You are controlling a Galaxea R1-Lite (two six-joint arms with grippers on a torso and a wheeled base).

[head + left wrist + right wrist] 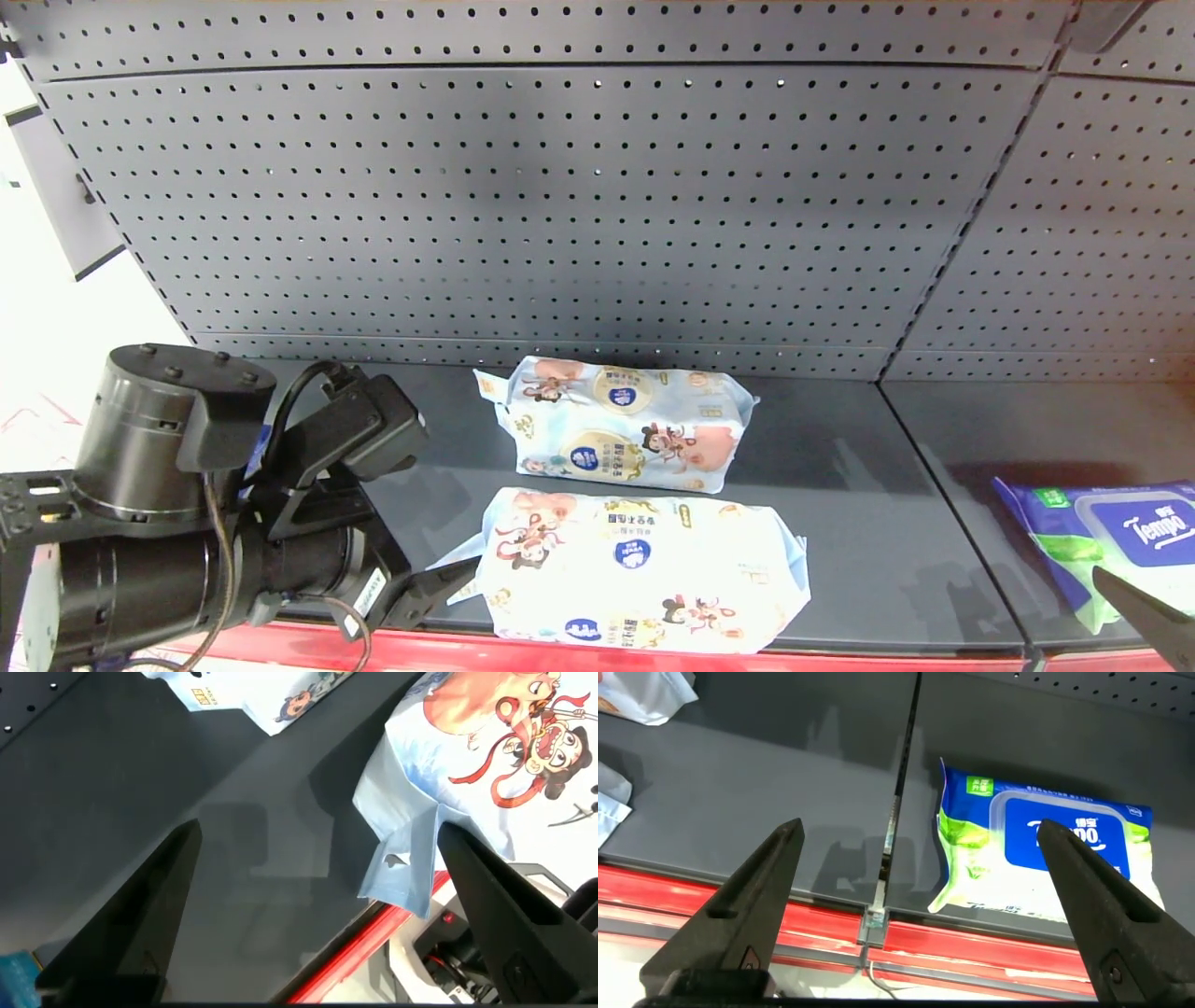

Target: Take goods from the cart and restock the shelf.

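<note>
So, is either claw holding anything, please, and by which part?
Nothing is held: the left claw is open by the front pack's end, the right claw open before the blue pack.

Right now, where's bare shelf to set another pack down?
Widest bare patch: shelf right of the rear pack and front pack, up to the seam. Also behind the blue pack, up to the pegboard, and left of the rear pack. Crowded: the thin gap between those two, and front-left, where the open left gripper sits by the front pack.
</note>
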